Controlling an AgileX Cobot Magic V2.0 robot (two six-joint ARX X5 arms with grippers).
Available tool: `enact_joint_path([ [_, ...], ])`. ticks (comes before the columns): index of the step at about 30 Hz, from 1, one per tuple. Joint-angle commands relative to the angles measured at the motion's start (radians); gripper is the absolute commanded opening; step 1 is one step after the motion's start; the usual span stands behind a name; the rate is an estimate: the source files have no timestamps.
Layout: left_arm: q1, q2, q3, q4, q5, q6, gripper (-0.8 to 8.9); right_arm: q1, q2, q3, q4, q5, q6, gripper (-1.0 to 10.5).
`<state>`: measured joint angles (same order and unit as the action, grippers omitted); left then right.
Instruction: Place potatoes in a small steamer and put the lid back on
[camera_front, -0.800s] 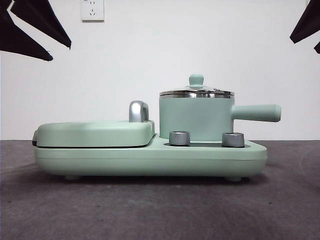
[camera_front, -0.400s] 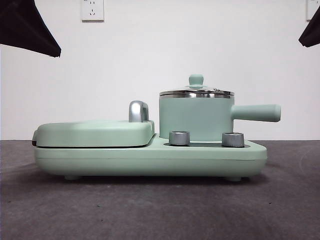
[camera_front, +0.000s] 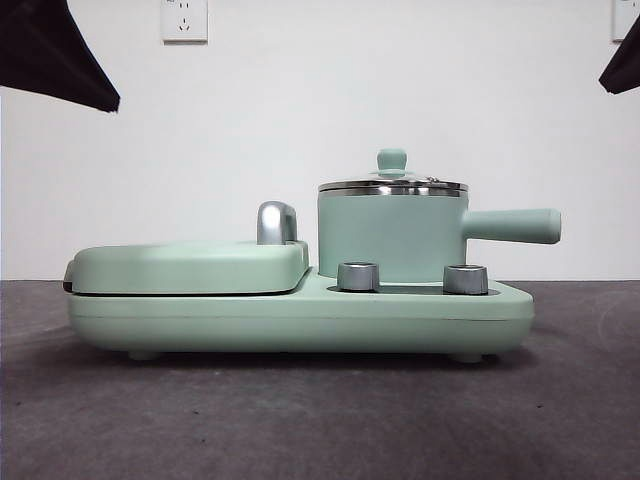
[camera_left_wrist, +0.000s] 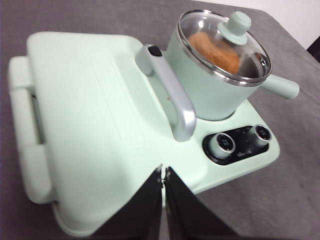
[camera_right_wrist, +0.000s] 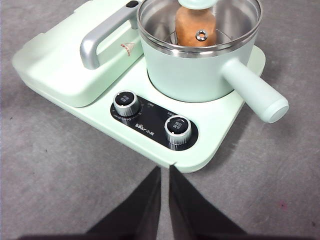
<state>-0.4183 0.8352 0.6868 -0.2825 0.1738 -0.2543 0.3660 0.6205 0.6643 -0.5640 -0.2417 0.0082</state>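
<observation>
Lid's on, potato's inside; I just park both arms clear.
Lid (camera_left_wrist: 225, 47) sits square on the small steamer (camera_front: 390, 240) over the potato (camera_left_wrist: 212, 50); left gripper (camera_left_wrist: 163, 175) and right gripper (camera_right_wrist: 164, 175) are both closed and empty, well away from the steamer.

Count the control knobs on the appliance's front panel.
2. Both sit on the dark panel below the small steamer: one knob nearer the chrome grill handle, the other knob nearer the steamer's long handle. None seem hidden.

Green cooker (camera_front: 300, 315) on grey table (camera_front: 300, 420)
</observation>
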Motion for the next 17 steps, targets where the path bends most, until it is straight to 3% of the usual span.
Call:
enact_joint_path([
  [1,0.012,-0.057,-0.041,0.040,-0.011,0.110,0.06,0.005,0.003,0.004,0.010,-0.001,0.010,0.2],
  [8,0.187,-0.397,-0.381,0.197,-0.070,0.118,0.06,0.005,0.003,0.004,0.010,-0.001,0.010,0.2],
  [17,0.308,-0.797,-0.614,0.137,-0.179,0.120,0.06,0.005,0.003,0.004,0.010,-0.001,0.010,0.2],
])
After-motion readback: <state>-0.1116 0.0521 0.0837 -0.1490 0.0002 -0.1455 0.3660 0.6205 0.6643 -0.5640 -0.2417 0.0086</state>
